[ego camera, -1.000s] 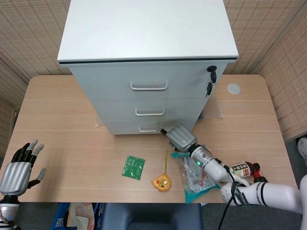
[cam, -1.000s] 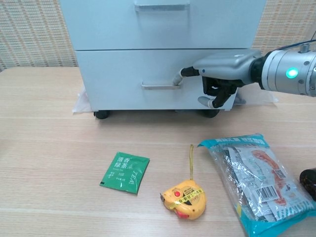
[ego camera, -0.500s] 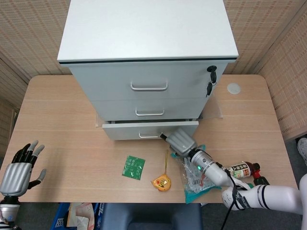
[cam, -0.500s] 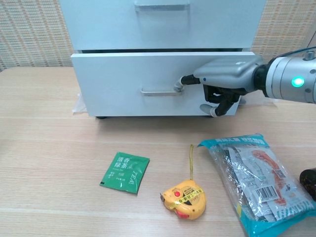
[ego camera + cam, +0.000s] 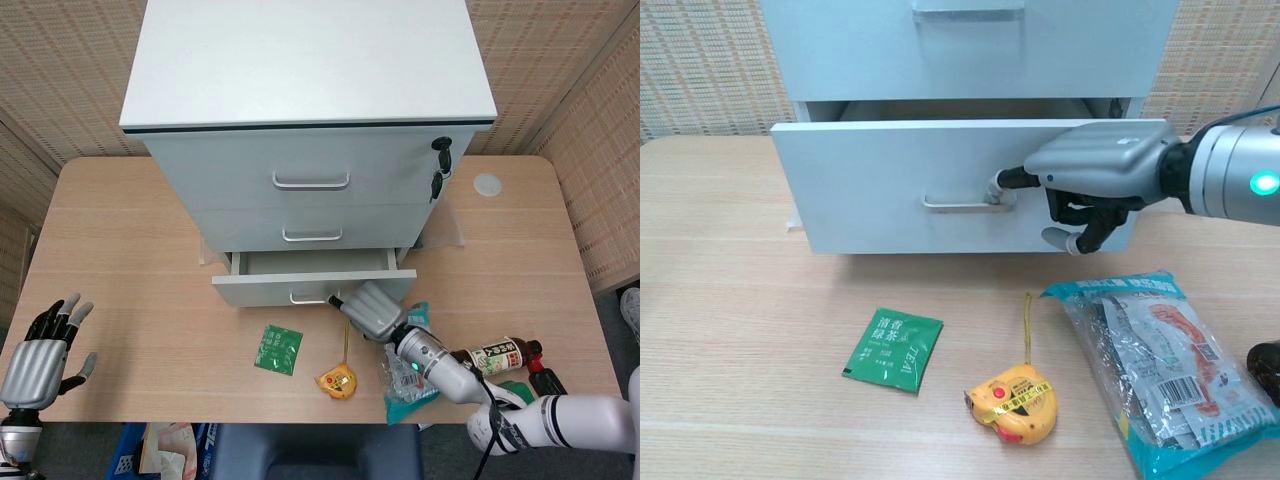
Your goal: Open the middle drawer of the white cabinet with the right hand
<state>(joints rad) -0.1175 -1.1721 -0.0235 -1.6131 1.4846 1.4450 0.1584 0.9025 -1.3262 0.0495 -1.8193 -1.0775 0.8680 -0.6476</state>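
Note:
The white cabinet stands at the back of the table with three drawers. Its lowest drawer is pulled out toward me, and the inside looks empty in the head view. My right hand hooks a finger on that drawer's metal handle at its right end, with the other fingers curled under. The middle drawer above it is closed, its handle untouched. At the table's near left corner my left hand is held with fingers apart and nothing in it.
A green tea packet and a yellow tape measure lie in front of the drawer. A snack bag and a brown bottle sit under my right arm. Keys hang at the cabinet's top right.
The lowest drawer went from closed to well pulled out, drawn toward me by my right hand on its handle. The left hand has stayed in place.

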